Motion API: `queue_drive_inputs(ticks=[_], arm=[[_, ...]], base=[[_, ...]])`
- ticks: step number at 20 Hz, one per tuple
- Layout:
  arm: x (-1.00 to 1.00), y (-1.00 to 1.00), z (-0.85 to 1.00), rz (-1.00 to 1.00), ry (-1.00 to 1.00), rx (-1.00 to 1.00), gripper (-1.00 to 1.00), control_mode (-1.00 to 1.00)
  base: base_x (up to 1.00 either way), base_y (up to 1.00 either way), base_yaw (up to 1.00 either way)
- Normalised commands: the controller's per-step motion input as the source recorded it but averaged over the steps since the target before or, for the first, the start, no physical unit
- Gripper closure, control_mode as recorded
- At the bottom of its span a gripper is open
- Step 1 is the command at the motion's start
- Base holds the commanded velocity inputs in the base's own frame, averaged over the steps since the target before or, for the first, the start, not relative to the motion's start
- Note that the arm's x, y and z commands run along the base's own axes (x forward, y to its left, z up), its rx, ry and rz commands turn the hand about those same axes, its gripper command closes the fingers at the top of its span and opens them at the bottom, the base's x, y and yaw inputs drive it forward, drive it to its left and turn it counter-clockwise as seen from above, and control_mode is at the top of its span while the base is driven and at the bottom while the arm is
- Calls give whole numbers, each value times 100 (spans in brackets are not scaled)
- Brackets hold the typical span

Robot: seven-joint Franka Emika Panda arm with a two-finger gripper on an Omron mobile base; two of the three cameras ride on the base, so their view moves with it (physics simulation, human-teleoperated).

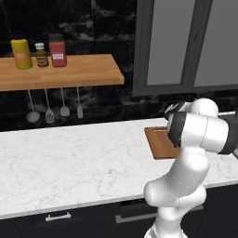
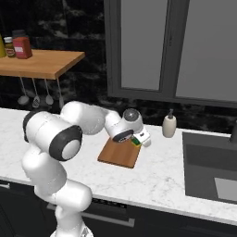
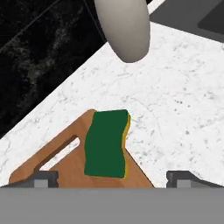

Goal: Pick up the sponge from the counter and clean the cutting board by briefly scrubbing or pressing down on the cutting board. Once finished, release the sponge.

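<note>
Two dark fingertips (image 3: 43, 178) of the end effector (image 3: 113, 178) stand wide apart at the bottom of the hand view, one on each side of the sponge (image 3: 105, 143), with clear space between each tip and the sponge; the end effector is open and grips nothing. Green side up with a thin yellow edge showing along one flank, the sponge lies flat on the cutting board (image 3: 57, 151), right at the board's end by the slot, its far end reaching the board's edge. That reddish-brown board rests on the white marble surface (image 3: 175, 113), toward its back edge. From the right base view the end effector (image 2: 139, 139) hangs over the far corner of the board, the sponge a small green spot beneath it. A pale soap bottle (image 2: 169, 125) stands near the back edge of the surface, between the board and the dark sink (image 2: 208, 171). On the wall, a wooden shelf (image 1: 69, 74) carries three jars (image 1: 42, 53), and four utensils (image 1: 49, 111) hang below it.
</note>
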Motion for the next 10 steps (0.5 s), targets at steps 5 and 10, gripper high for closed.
queue_drive_inputs(ticks=[5, 10], arm=[[-88, 42, 100, 1, -4, 0, -100, -100], [-71, 52, 100, 7, -1, 0, -100, -100]], base=[[0, 0, 0], [0, 0, 0]])
